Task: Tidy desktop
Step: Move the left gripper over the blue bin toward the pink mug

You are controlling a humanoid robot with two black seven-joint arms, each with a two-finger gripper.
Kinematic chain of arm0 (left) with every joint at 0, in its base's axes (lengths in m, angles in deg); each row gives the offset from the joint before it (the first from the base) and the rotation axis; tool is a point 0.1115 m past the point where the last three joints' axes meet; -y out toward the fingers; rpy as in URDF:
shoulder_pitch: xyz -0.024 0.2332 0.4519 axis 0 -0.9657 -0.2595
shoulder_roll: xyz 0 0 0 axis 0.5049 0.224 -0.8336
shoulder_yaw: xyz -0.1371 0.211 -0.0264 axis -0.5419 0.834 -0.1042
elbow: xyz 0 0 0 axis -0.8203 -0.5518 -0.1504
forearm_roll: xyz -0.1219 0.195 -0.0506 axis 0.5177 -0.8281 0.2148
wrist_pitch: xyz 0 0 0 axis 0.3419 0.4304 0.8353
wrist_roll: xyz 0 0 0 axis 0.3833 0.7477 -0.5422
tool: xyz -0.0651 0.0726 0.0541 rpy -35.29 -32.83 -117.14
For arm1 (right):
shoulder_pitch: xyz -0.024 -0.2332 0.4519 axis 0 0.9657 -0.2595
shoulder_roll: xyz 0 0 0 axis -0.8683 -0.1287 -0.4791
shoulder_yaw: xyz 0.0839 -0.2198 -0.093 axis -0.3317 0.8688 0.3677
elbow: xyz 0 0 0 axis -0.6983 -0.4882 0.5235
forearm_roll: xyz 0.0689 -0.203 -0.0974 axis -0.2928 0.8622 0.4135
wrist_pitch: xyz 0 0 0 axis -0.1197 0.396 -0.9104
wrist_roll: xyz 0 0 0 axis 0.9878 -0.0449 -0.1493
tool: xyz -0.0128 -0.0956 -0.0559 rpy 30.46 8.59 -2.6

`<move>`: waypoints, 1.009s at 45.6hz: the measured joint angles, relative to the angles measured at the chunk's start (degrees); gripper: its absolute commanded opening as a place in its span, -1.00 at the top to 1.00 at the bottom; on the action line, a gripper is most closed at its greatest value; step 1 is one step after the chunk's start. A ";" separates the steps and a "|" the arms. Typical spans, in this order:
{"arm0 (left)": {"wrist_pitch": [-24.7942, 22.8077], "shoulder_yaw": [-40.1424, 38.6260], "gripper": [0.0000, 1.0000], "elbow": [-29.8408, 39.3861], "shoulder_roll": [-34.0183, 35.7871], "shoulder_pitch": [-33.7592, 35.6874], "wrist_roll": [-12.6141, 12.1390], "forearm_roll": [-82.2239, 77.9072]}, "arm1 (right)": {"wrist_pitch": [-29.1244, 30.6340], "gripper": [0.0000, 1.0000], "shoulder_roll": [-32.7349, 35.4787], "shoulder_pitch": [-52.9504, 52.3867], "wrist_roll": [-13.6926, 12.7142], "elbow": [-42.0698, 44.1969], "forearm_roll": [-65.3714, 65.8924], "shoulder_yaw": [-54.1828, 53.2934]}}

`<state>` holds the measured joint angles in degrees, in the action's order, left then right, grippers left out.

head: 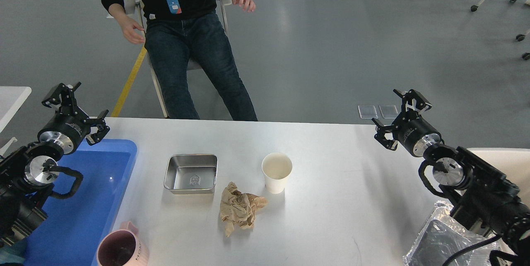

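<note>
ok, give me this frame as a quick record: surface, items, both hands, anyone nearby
surface: desktop, white-grey
left edge: blue tray, teal cloth partly visible inside
items: steel tin, empty; paper cup, upright; crumpled brown paper just in front of the cup
front-left: pink mug, cut off by the frame
front-right: bin with clear liner, partly seen
left hand: open, raised, holds nothing
right hand: open, raised, holds nothing
person: seated behind the desktop
</note>
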<state>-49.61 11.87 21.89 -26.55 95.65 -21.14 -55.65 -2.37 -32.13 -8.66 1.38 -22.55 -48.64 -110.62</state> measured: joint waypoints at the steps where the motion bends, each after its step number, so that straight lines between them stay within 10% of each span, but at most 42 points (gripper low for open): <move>1: 0.03 0.00 -0.95 0.00 -0.02 0.03 0.00 0.00 | 0.00 -1.00 0.00 0.00 0.00 0.00 0.00 0.00; 23: 1.81 1.39 -0.94 1.56 0.31 1.13 -4.42 -0.30 | -0.16 -1.00 0.00 0.00 -0.02 0.01 0.03 0.01; 36: 1.99 21.36 -0.92 5.19 3.38 6.07 -4.11 -5.69 | -0.43 -1.00 0.23 0.00 -0.03 -0.06 0.05 0.02; 46: 4.26 33.10 -0.92 22.24 15.18 5.95 -3.12 -10.36 | -0.44 -1.00 0.52 0.00 -0.03 -0.10 0.05 0.01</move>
<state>-45.36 44.96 44.13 -11.38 101.60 -24.25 -66.01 -2.80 -31.61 -8.67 1.35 -22.65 -48.59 -110.61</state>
